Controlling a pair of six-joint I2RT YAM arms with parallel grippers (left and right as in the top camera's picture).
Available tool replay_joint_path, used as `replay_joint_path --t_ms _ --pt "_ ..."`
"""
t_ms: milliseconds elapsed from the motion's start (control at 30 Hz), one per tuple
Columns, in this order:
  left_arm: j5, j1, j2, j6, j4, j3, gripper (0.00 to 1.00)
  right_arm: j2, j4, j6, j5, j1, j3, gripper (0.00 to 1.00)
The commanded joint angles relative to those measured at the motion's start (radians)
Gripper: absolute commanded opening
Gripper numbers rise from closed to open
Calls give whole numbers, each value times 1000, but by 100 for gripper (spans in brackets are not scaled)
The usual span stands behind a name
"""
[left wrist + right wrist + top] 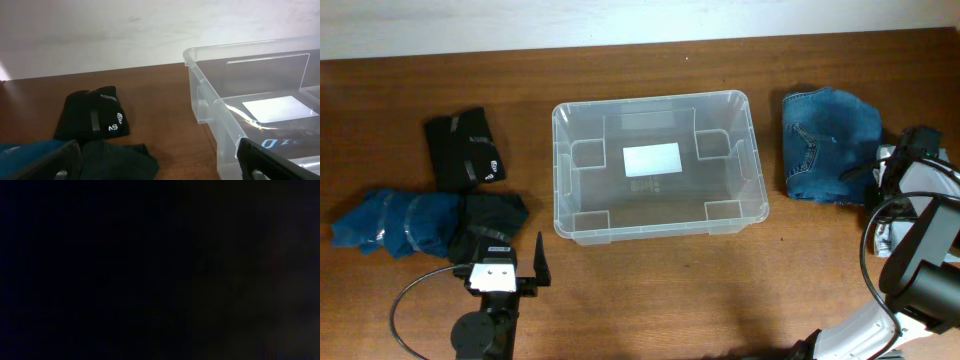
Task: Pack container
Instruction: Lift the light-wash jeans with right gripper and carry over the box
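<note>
The left pincer [159, 155] stands released, its jaws spread wide above the dark cloth pile [490, 215] at the near left of the bench [650, 290], grasping nothing. A black folded garment [95, 117] lies just beyond the pile. The right pincer [897, 168] sits at the right edge of the folded jeans [825, 140]. Its own camera shows only black, so I cannot tell whether it is clenched or released.

Between the two arms, mid-bench, stands the container [562, 170], mouth up. Its long axis runs left to right across the bench, its white label [651, 159] shows on the bottom, and nothing lies inside.

Judging by this, packing has not yet begun and the first pick is the step in hand. The next move calls for a pincer to close on a garment, lift it clear of the rim and carry it inward over the container.
</note>
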State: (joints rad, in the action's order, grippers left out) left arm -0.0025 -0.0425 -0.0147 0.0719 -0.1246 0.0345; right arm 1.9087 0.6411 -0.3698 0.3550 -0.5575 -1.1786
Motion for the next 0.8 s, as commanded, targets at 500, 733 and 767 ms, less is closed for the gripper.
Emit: replay_joint_path --t_ms 500,733,767 --pt "14 6 8 12 0 -4 100 3 454 304 -240 1 -450 4" --pt "14 6 8 12 -1 -4 99 3 831 304 -452 1 -888 4" --pt "14 6 8 12 -1 -4 99 3 882 304 -497 1 -955 4"
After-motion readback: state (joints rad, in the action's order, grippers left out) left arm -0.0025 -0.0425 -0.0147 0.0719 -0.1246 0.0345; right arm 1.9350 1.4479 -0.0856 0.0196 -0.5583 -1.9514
